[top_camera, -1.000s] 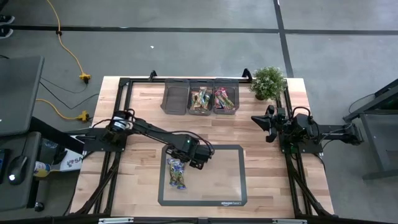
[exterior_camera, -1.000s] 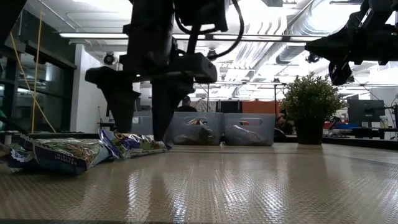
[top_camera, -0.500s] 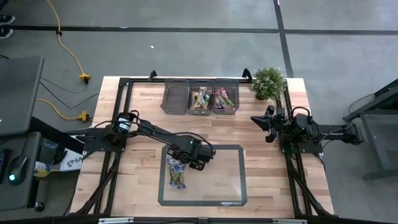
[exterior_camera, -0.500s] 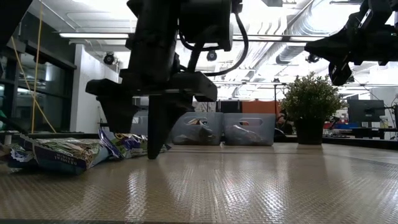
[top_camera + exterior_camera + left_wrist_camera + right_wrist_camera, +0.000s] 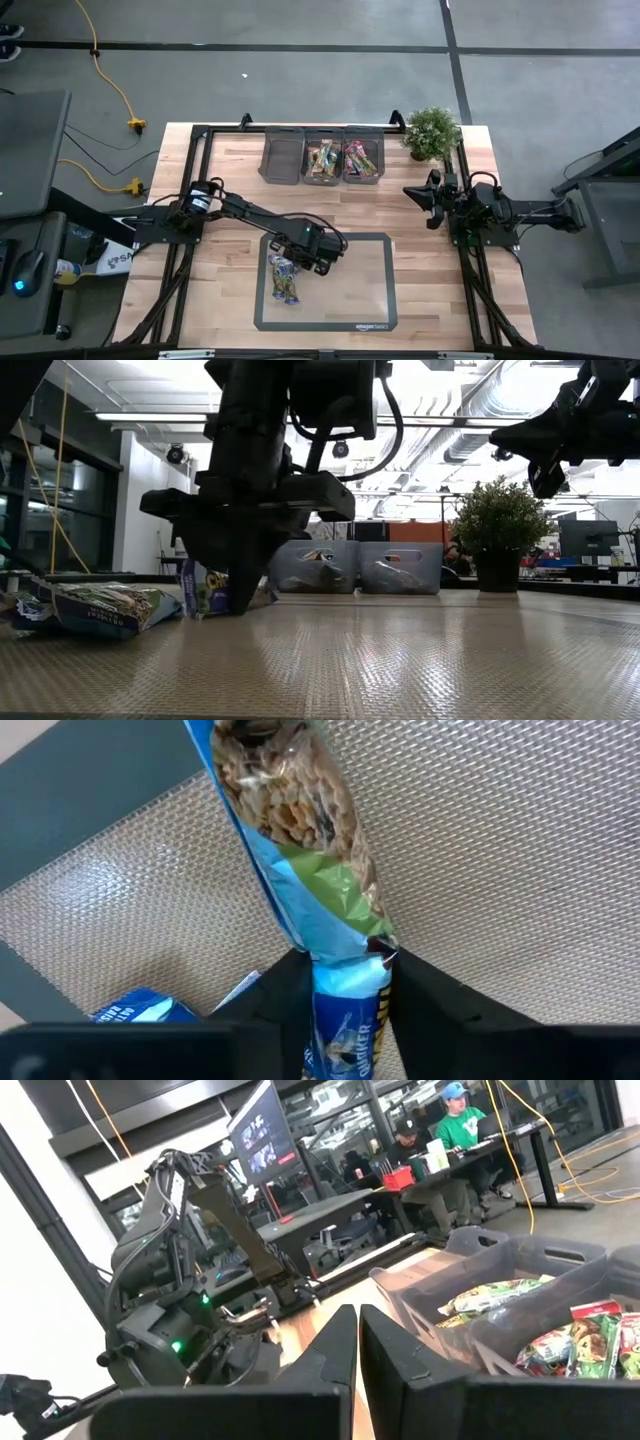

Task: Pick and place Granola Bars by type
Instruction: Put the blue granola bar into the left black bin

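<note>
Having narrowed since a moment ago, the left gripper (image 5: 345, 982) is pinching a blue granola bar (image 5: 300, 870) on the grey mat (image 5: 370, 290), while the right gripper (image 5: 428, 205) is waiting closed

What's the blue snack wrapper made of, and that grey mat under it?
The blue bar looks wrapped in thin plastic film, glossy and crinkled, with a clear part showing granola inside. The mat seems to be rubber or woven plastic: matte grey, with a fine mesh texture. Hard to say which.

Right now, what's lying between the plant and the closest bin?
Nothing: in the high view, only bare wooden tabletop separates the small green potted plant from the nearest dark grey bin.
</note>
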Robot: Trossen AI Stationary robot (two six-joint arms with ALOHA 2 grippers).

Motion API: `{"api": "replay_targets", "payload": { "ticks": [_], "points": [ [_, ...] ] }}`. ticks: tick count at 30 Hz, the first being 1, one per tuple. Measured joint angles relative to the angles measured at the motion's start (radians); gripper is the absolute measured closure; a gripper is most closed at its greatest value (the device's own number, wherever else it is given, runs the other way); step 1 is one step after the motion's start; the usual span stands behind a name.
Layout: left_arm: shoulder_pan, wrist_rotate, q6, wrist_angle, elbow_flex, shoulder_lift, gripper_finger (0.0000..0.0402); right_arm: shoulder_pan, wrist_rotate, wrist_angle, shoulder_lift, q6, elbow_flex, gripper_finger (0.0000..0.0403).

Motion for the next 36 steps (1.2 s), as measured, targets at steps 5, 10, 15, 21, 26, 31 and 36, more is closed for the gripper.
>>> {"api": "replay_targets", "payload": {
  "ticks": [5,10,15,21,26,31,36],
  "points": [
    [0.0,0.001,0.001,-0.005,-0.001,0.0,0.0321,0.0,0.0,0.0,0.0,0.0,0.0,0.0402],
    [0.0,-0.001,0.001,-0.018,0.011,0.002,0.0339,0.0,0.0,0.0,0.0,0.0,0.0,0.0402],
    [-0.001,-0.03,0.002,-0.039,0.044,0.008,0.0343,0.0,0.0,0.0,0.0,0.0,-0.001,0.0402],
    [0.0,-0.073,0.002,-0.096,0.097,0.008,0.0344,0.0,0.0,0.0,0.0,0.0,-0.001,0.0402],
    [0.0,-0.114,0.018,-0.121,0.156,0.007,0.0344,0.0,0.0,0.0,0.0,0.0,-0.001,0.0402],
    [-0.001,-0.18,0.103,-0.132,0.236,0.005,0.0344,0.0,0.0,0.0,0.0,0.0,-0.001,0.0402],
    [-0.002,-0.258,0.18,-0.125,0.306,-0.033,0.0344,0.0,0.0,0.0,0.0,0.0,-0.001,0.0402]
  ]
}}
